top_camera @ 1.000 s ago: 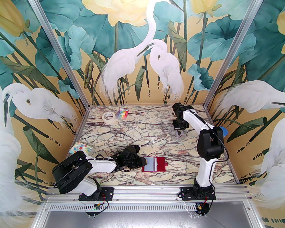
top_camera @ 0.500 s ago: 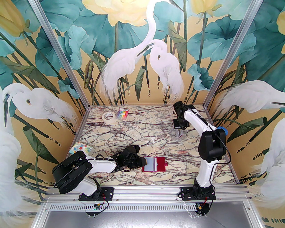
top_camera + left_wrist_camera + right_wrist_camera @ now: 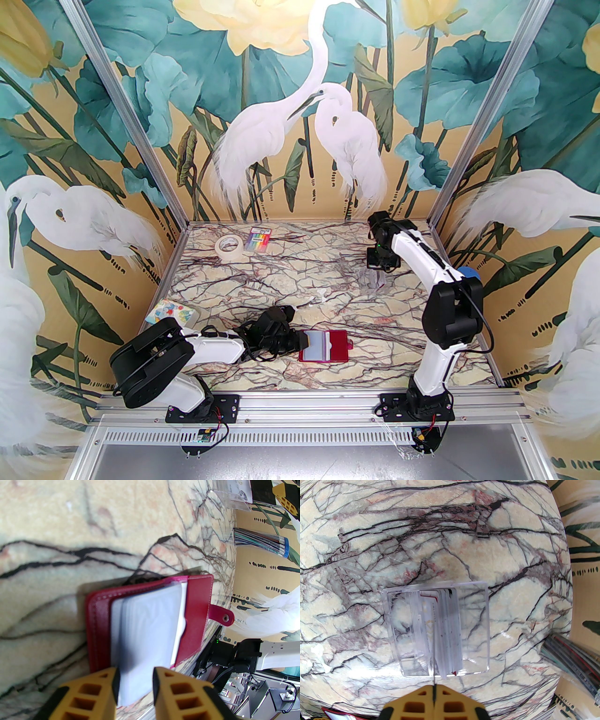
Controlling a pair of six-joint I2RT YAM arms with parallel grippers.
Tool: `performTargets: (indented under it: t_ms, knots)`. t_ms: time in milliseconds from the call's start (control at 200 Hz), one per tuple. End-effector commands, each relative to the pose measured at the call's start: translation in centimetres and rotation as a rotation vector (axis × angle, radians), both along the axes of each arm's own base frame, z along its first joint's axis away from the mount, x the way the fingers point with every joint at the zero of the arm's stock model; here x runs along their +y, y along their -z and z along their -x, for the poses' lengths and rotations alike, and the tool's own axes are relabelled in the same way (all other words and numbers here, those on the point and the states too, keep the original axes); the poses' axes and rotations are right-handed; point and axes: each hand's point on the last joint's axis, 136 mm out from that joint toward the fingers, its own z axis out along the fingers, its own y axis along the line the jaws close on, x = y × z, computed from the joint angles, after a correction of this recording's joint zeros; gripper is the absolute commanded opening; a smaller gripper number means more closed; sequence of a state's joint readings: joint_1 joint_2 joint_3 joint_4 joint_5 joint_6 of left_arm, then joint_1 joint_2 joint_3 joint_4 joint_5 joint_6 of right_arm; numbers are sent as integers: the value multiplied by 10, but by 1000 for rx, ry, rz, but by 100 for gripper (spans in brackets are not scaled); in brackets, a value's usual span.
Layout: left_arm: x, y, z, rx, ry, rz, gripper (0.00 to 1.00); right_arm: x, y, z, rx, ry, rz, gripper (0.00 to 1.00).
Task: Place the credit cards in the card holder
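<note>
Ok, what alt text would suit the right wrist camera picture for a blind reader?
A small clear plastic case stands on a veined marble table, with a stack of cards held inside it. The right claw, yellow-tipped and shut, sits at the bottom edge, pointing toward the case.

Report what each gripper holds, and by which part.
Left gripper holds nothing; its fingers stand apart over the open card holder. Right gripper is shut; whether it holds anything cannot be told.
</note>
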State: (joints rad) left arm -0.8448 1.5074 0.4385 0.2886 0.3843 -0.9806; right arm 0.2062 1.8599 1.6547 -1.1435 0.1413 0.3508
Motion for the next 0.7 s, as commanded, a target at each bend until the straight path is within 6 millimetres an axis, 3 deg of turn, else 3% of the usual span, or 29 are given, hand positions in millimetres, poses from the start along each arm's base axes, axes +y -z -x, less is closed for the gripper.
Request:
performTargets:
  t_ms: [0,230,400,525,695]
  knots:
    - [10,19,7,43,-10,-75,31,6,-15,3,-46,34,-67,0]
    - [12,9,6,19,-14,-62,31,35,-32,9,-121,-48,-243,0]
    - [13,-11,3,-23,-21,-45,35,59,-46,30,-176,-121,-403,0]
    - [11,-42,-2,-88,-5,-32,37,80,-64,49,-245,-194,-552,0]
    - [1,-101,-10,-217,35,50,41,96,-91,79,-345,-274,-695,0]
